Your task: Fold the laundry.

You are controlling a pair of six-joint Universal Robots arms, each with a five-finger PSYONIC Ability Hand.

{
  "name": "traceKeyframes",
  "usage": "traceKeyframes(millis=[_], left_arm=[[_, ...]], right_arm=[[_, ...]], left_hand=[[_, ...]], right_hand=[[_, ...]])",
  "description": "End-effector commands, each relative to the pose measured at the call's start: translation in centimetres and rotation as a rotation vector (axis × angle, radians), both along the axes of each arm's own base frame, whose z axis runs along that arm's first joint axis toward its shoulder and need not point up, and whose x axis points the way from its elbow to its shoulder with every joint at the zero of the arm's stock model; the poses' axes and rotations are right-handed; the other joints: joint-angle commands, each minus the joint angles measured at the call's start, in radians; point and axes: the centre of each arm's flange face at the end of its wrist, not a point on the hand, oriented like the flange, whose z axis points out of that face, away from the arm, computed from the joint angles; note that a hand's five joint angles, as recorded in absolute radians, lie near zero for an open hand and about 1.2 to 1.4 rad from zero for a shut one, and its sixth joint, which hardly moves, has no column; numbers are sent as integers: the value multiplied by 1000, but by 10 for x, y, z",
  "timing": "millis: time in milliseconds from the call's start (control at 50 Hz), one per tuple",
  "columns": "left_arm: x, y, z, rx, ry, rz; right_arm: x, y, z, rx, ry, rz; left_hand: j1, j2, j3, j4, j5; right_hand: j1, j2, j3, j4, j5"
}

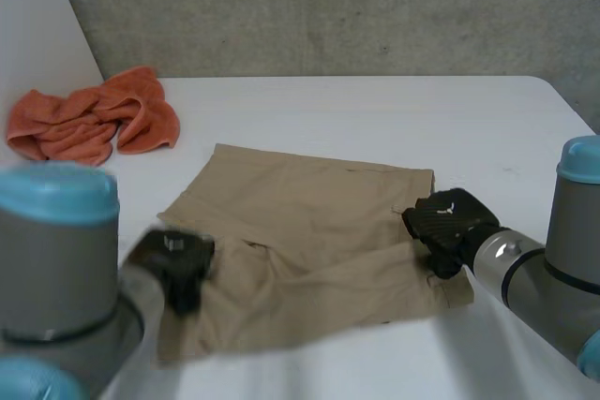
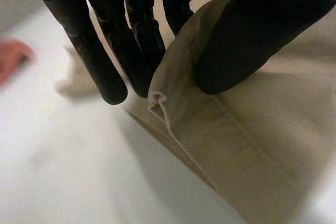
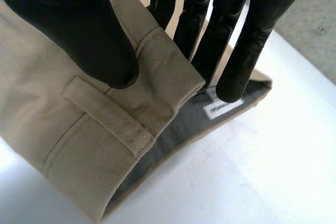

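khaki shorts spread on the white table, held at both side edges.
the table carries the shorts near its front, between the two arms, and a crumpled orange towel lies at the far left, well apart from them. the left hand is at the shorts' left edge, its thumb pressed on a folded hem and its fingers on the other side of the fold, so the cloth is pinched between them and raised a little off the table. the right hand is at the right edge, clamped on the waistband with the thumb outside and the fingers inside, just beside a belt loop. the waistband is turned up there, so the grey lining shows, with a small white label at the fingertips.
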Motion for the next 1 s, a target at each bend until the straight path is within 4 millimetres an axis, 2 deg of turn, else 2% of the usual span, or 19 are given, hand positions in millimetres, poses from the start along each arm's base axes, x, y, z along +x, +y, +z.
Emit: traceKeyframes(millis=[20,140,240,300,380,500,580,600,620,660,680,760,780,840,860,880,900,940,1000], left_arm=[[-26,-72,22,-258,3,-20],[-51,-129,11,-471,-38,-52],[-69,-162,-6,-637,-84,-88],[-81,-176,-9,-735,-93,-131],[-92,-184,-25,-767,-68,-188],[-101,-197,-53,-784,-56,-228],[-102,-202,-57,-834,-42,-220],[-102,-201,-56,-848,-37,-218],[-102,-201,-55,-864,-33,-214],[-101,-198,-41,-930,-10,-200],[-100,-197,-32,-962,2,-193],[-95,-187,12,-1076,52,-161],[-96,-182,14,-1072,55,-167],[-89,-165,23,-1023,61,-176],[-86,-160,28,-1007,70,-178],[-80,-150,35,-961,95,-179],[-76,-145,36,-924,112,-178],[-67,-128,33,-789,173,-181],[-57,-108,21,-574,243,-164]], right_arm=[[9,-21,10,-103,-33,-6],[18,-63,16,-233,-49,-79],[35,-105,9,-333,-56,-127],[47,-120,1,-355,-53,-119],[69,-142,-21,-412,-8,-110],[78,-168,-45,-495,76,-115],[82,-182,-57,-530,123,-126],[83,-182,-58,-530,130,-136],[82,-183,-55,-523,142,-168],[80,-182,-47,-519,142,-201],[79,-181,-41,-517,136,-214],[71,-174,16,-526,18,-278],[65,-168,37,-507,-41,-295],[58,-147,61,-446,-110,-277],[54,-125,76,-388,-143,-226],[53,-117,77,-364,-144,-199],[51,-100,75,-306,-134,-136],[48,-86,63,-227,-121,-95],[37,-79,45,-141,-97,-95]], left_hand=[[252,203,209,200,234],[252,203,209,200,234],[252,203,209,200,234],[252,203,209,200,234],[252,203,209,200,234],[252,203,209,200,234],[252,203,209,200,234],[215,165,172,162,196],[-122,-172,-166,-175,-141],[-969,-1019,-1013,-1022,-988],[-969,-1019,-1013,-1022,-988],[-969,-1019,-1013,-1022,-988],[-969,-1019,-1013,-1022,-988],[-969,-1019,-1013,-1022,-988],[-969,-1019,-1013,-1022,-988],[-969,-1019,-1013,-1022,-988],[-969,-1019,-1013,-1022,-988],[-969,-1019,-1013,-1022,-988],[-969,-1019,-1013,-1022,-988]], right_hand=[[412,220,217,206,230],[412,220,217,206,230],[412,220,217,206,230],[412,220,217,206,230],[412,220,217,206,230],[412,220,217,206,230],[343,151,148,138,161],[-32,-225,-228,-238,-215],[-810,-1002,-1005,-1015,-992],[-810,-1002,-1005,-1015,-992],[-810,-1002,-1005,-1015,-992],[-810,-1002,-1005,-1015,-992],[-810,-1002,-1005,-1015,-992],[-810,-1002,-1005,-1015,-992],[-810,-1002,-1005,-1015,-992],[-810,-1002,-1005,-1015,-992],[-810,-1002,-1005,-1015,-992],[-810,-1002,-1005,-1015,-992],[-810,-1002,-1005,-1015,-992]])
